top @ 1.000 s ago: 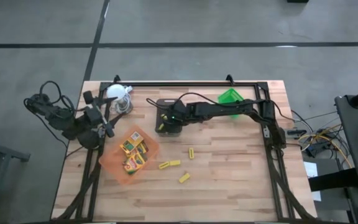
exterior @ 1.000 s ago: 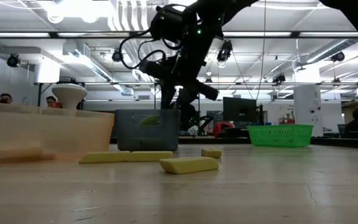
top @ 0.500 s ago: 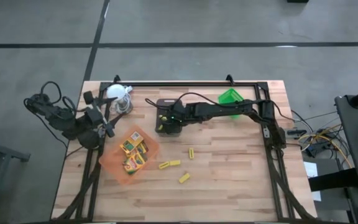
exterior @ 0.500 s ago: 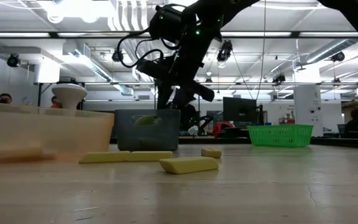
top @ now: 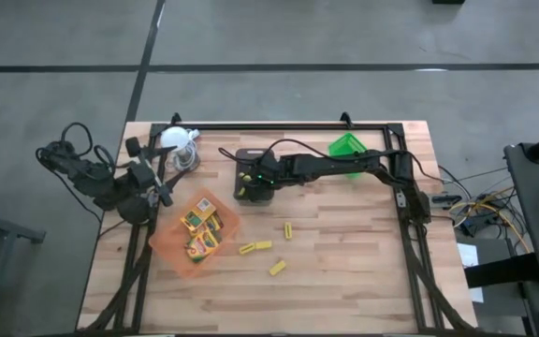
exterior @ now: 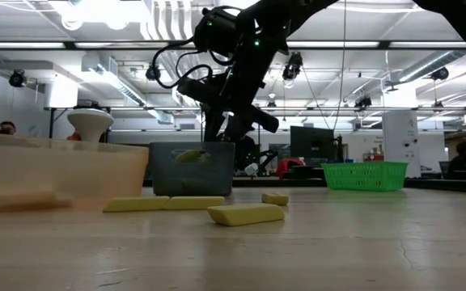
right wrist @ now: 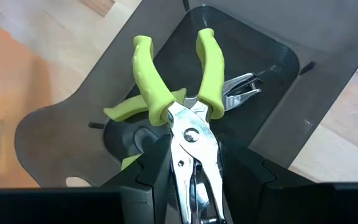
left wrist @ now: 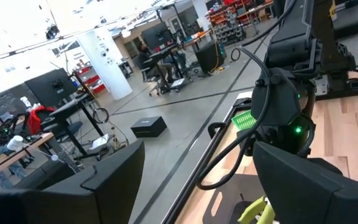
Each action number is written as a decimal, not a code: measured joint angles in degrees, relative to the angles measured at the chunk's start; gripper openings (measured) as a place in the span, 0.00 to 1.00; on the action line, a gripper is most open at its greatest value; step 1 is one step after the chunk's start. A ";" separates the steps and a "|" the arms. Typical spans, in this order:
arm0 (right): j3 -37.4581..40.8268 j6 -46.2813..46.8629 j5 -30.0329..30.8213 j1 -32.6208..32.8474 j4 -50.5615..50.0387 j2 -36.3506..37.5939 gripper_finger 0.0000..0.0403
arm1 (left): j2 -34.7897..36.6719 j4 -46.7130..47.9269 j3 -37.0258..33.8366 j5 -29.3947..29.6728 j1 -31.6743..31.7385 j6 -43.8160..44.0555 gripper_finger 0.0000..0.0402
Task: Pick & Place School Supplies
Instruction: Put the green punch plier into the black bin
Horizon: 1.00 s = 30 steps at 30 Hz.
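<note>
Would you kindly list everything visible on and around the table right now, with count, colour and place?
Crayon boxes: several, yellow-green, inside the orange tray.
Orange tray: one, at the table's left-centre.
Yellow sticks: three places on the bare wood, right of the orange tray.
Lime-handled pliers-like tool: one, silver jaws, held over the black tray.
Black tray: one, mid-table near the far edge; another lime-handled tool lies inside.
Green tray: one, far right.
White-topped metal object: one, far left corner.
Left gripper: open, waiting at the left edge.
Right gripper: shut on the pliers-like tool's jaws.
</note>
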<state>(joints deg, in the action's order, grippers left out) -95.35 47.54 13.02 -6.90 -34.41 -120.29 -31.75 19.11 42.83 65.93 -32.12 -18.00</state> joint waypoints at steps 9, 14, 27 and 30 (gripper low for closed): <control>0.00 -1.74 -0.07 0.02 -0.02 0.00 0.28 | 0.00 0.00 0.00 -0.02 0.00 0.00 0.76; 0.00 -2.58 -0.21 0.02 -1.76 0.00 0.28 | 0.00 0.00 0.00 -0.03 0.00 0.00 0.76; 0.00 -1.69 -0.04 0.00 -2.95 0.00 0.28 | 0.00 0.00 0.00 -0.04 0.00 0.00 0.76; 0.02 -1.68 -0.04 0.00 -3.18 0.00 0.28 | 0.00 0.00 0.00 -0.04 0.00 0.00 0.76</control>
<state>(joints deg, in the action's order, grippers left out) -95.33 45.87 12.97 -6.90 -37.59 -120.29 -31.75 19.11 42.82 65.89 -32.12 -18.00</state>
